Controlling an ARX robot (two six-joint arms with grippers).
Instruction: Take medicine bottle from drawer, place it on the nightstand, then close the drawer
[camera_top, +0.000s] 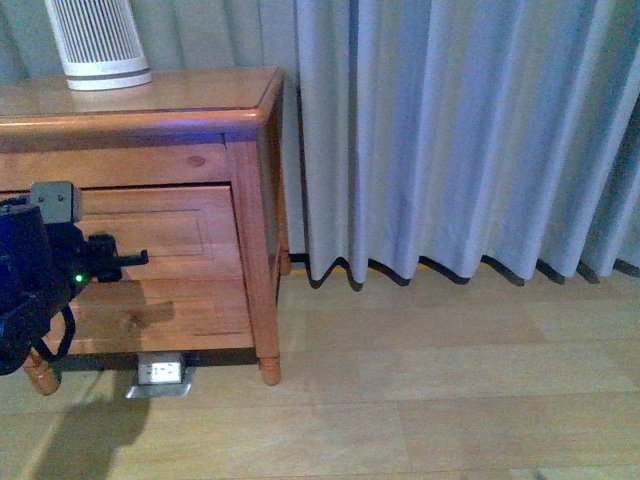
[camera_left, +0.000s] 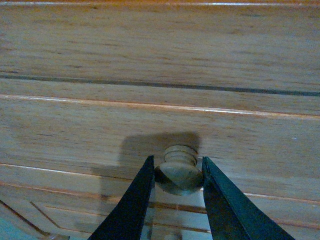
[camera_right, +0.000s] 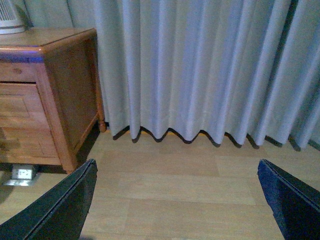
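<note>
The left gripper (camera_left: 177, 159) is clenched on the round wooden knob (camera_left: 179, 172) of the drawer (camera_top: 170, 230). In the left wrist view its two dark fingers (camera_left: 137, 200) press against either side of the knob, which casts a shadow on the board behind it. Just past the knob lies the plain upper rail of the drawer front, then a thin dark seam, then another board of the nightstand (camera_top: 180, 105). In the front view the left arm (camera_top: 40, 270) reaches in level with this drawer's recessed panel, and the drawer front looks flush with the cabinet frame. The medicine bottle is out of sight in every view.

Below the gripper is the matching lower drawer (camera_top: 170, 315), and lower down, under the cabinet, a floor socket (camera_top: 162, 372) shows beside a turned foot (camera_top: 268, 372). Well above the gripper, a white slatted device (camera_top: 98, 40) stands on the nightstand's flat top. To the gripper's right, beyond the cabinet's corner, a pale pleated curtain (camera_top: 450, 140) hangs down to the wooden floor (camera_top: 420, 400).

The right gripper (camera_right: 176, 167) is released, its fingers spread wide over bare floor with nothing between them, well apart from the nightstand.
</note>
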